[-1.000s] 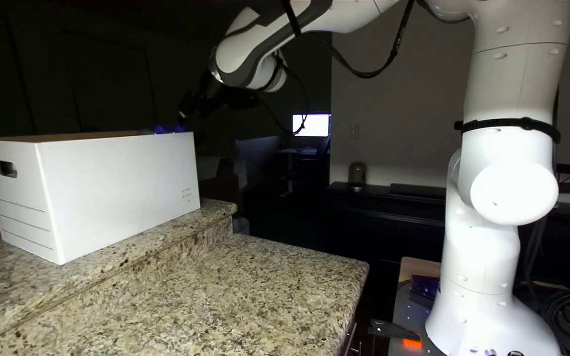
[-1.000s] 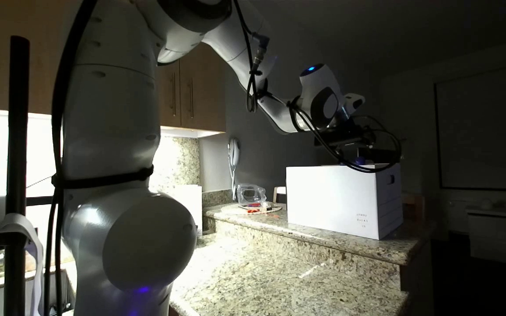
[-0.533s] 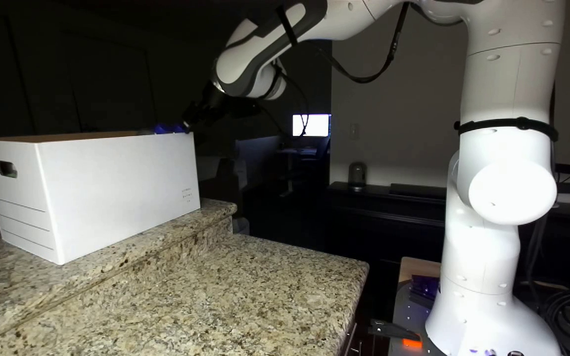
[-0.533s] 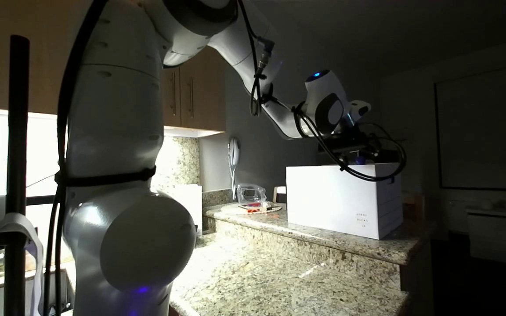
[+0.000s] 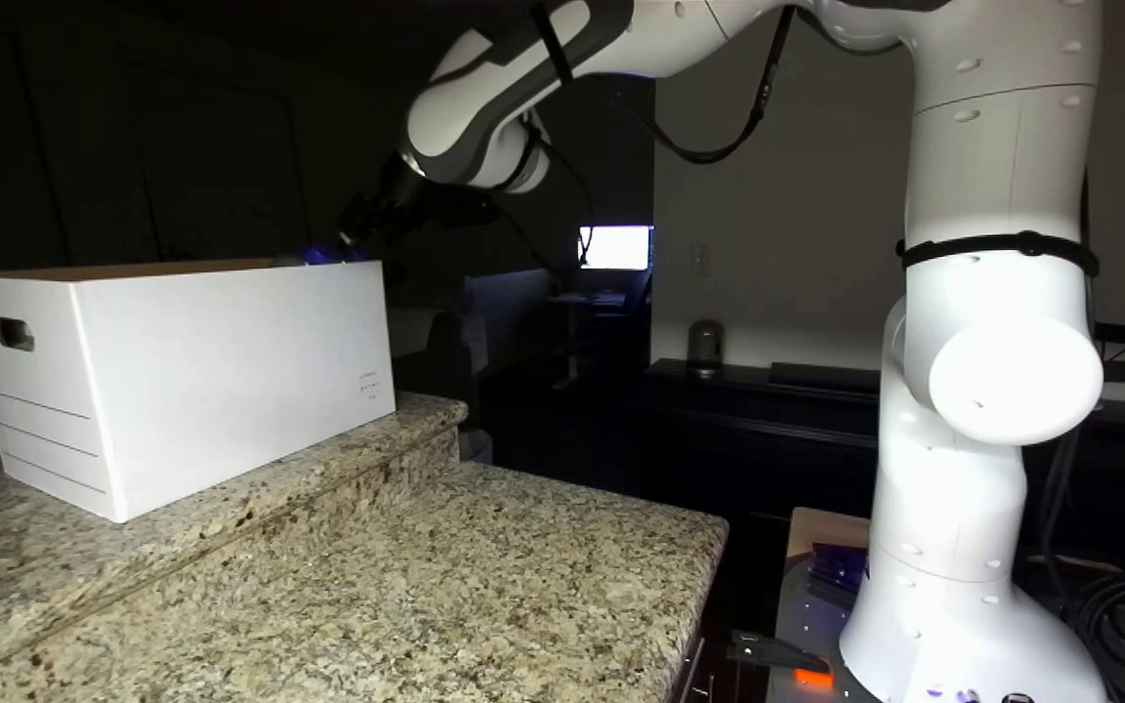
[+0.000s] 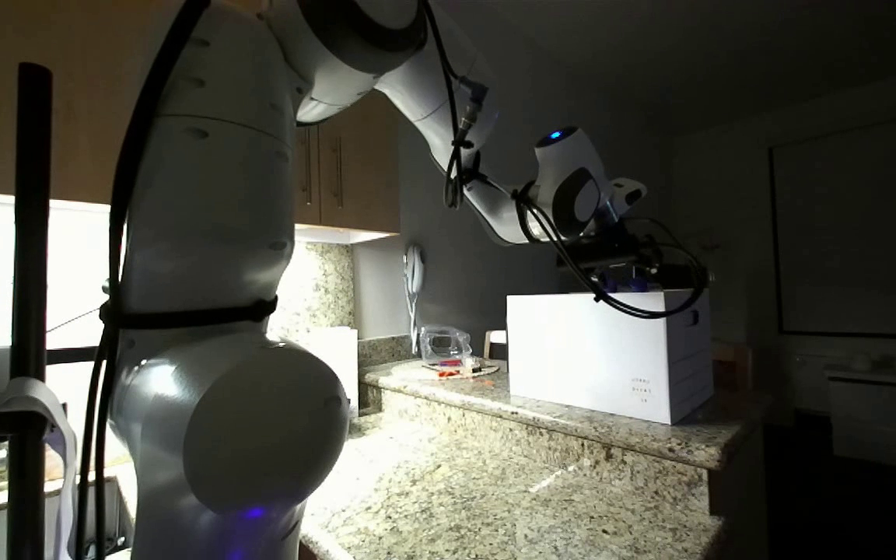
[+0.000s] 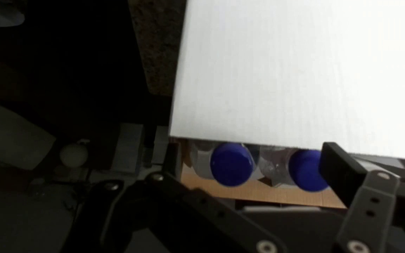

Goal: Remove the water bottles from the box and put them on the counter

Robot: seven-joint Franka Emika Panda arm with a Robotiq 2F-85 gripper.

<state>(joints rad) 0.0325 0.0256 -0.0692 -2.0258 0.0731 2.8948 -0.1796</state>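
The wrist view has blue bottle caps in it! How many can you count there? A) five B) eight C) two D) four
C: one blue cap shows clearly just below the edge of the white box in that picture, and a second cap is partly covered by a fingertip of the hand.

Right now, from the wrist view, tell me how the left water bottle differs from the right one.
A gripper finger hides part of the right water bottle; no finger covers the left water bottle. The left water bottle sits nearer the visible corner of the white cardboard box, the right water bottle farther from it. Both are clear plastic, blue-capped and inside the box.
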